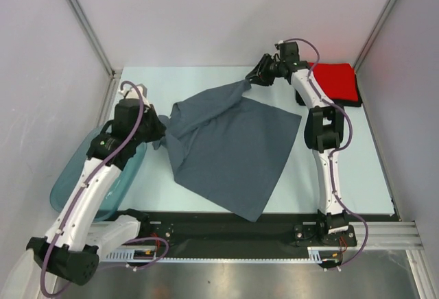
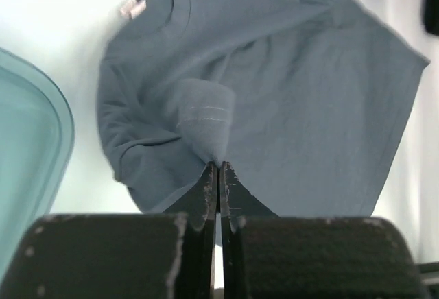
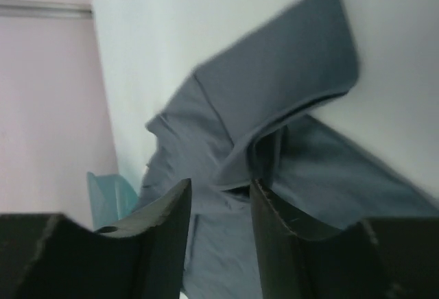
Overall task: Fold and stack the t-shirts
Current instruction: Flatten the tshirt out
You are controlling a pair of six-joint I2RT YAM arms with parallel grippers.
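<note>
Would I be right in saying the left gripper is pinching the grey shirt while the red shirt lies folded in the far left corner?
Not quite: the red shirt lies folded in the far right corner, as the top view shows. The left gripper is indeed pinching the grey shirt.

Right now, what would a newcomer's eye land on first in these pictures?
A blue-grey shirt sprawls across the middle of the table, with the left fingers pinching its cloth and the right fingers parted at its far corner. A folded red shirt lies in the far right corner, and a teal tub sits at the left edge.
</note>
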